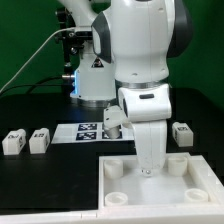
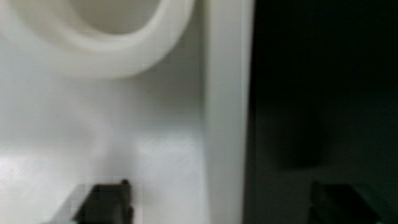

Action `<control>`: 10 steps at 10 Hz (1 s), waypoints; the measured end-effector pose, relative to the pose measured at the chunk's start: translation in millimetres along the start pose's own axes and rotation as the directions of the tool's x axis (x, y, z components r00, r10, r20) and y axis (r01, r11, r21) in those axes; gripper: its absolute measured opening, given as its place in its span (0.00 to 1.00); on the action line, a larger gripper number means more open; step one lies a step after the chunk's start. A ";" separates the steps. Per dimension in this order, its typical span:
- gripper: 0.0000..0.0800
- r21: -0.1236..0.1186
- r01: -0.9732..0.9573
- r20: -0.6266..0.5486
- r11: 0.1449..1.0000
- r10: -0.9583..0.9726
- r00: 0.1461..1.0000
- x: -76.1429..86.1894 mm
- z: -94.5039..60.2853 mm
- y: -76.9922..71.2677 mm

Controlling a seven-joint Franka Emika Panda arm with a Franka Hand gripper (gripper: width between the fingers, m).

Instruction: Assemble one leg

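The large white square panel (image 1: 190,190) lies at the front of the table with round corner sockets (image 1: 113,168). My gripper (image 1: 148,170) hangs low over its rear edge. In the wrist view the gripper (image 2: 222,205) is open and empty. One dark fingertip (image 2: 111,205) is over the white panel floor and the other over the black table, with the panel's rim (image 2: 226,120) between them. A corner socket (image 2: 116,35) lies close ahead. Two legs (image 1: 12,141) (image 1: 38,139) stand at the exterior view's left and one leg (image 1: 182,132) at the right.
The marker board (image 1: 85,131) lies flat on the black table behind the panel, left of my arm. The arm's base and cables stand at the back, in front of a green wall.
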State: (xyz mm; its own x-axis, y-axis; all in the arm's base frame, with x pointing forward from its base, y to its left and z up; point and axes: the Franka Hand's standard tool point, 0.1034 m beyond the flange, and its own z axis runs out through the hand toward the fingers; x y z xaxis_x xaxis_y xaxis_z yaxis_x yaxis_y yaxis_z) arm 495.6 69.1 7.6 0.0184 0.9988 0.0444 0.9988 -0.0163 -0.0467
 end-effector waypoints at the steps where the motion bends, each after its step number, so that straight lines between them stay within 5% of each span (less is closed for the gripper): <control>1: 0.73 0.000 0.000 0.000 1.000 0.000 1.000 -0.1 0.2 -0.1; 3: 0.81 0.001 -0.001 0.000 1.000 0.001 1.000 -0.2 0.6 -0.3; 10: 0.81 0.001 -0.003 0.000 1.000 0.003 1.000 -1.7 0.2 0.0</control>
State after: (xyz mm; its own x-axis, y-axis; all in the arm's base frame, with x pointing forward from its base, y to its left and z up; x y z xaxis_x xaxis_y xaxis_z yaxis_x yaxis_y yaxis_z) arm 495.5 67.4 7.3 0.0216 0.9988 0.0444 0.9987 -0.0195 -0.0474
